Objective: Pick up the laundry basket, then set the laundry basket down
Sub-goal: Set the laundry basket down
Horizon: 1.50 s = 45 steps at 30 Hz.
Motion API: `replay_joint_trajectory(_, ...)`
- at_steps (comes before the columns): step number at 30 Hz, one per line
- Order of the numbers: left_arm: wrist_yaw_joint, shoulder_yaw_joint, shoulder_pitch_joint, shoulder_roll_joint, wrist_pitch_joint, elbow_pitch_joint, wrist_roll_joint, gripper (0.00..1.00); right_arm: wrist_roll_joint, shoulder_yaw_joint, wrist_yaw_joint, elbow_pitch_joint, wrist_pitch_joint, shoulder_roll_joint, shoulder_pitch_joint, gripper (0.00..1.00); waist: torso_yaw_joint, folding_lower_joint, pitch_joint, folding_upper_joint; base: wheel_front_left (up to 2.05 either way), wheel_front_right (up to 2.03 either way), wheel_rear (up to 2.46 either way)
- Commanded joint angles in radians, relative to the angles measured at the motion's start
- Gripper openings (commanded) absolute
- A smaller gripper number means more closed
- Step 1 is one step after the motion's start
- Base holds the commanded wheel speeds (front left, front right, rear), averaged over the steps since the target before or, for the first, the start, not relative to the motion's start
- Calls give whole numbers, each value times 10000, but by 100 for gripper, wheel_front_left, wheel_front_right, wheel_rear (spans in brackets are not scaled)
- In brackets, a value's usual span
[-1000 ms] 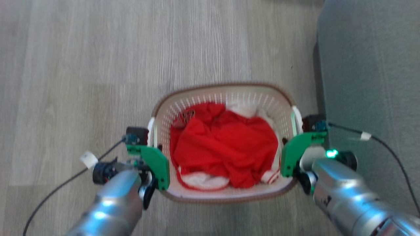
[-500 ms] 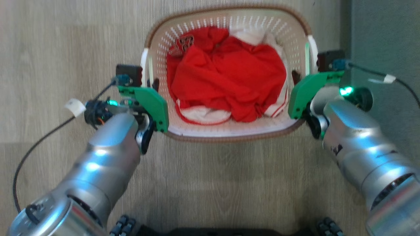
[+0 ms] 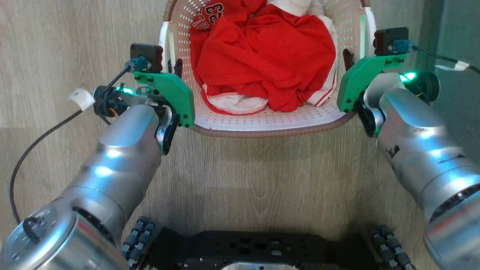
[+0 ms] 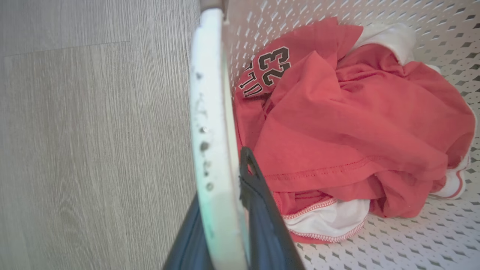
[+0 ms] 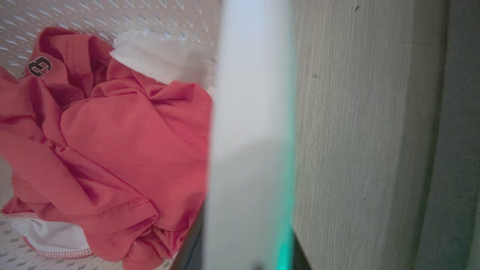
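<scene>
The left gripper and right gripper are each clamped on a white side handle of the laundry basket. They grip opposite sides, so the load, a red jersey, rides level between the arms. The basket is straight ahead of the robot's base, over the wood floor, and its shadow suggests it is lifted clear.

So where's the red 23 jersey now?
Head view, top centre: the red 23 jersey lies inside the laundry basket, between the left gripper and the right gripper.
</scene>
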Motion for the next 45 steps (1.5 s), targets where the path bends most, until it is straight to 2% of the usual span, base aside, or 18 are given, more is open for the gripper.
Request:
replay_joint_trajectory(1,47,-68,-188,344,-144,-16,183,0,-254,116,21,-16,-119,-60,112,0,17,-1,135,1,0,0,0)
replay_joint_trajectory(13,105,-273,-709,344,-169,-69,111,0,-1463,-937,21,-16,-130,73,-232,0,33,-1,915,1,0,0,0)
replay_joint_trajectory(36,133,-736,-838,344,-178,-56,-205,0,-3171,-2564,21,-16,75,349,-137,0,-30,-1,1193,1,0,0,0)
replay_joint_trajectory(38,146,-770,-858,344,-178,-44,-239,0,-3267,-2661,21,-16,96,357,-131,7,-34,-1,1200,1,0,0,0)
replay_joint_trajectory(41,169,-816,-888,344,-178,-29,-293,0,-3404,-2772,21,-15,122,363,-131,25,-31,-1,1212,1,0,0,0)
replay_joint_trajectory(45,199,-886,-884,344,-179,-59,-401,0,-3419,-2771,21,-15,130,366,-134,27,8,-1,1218,1,0,0,0)
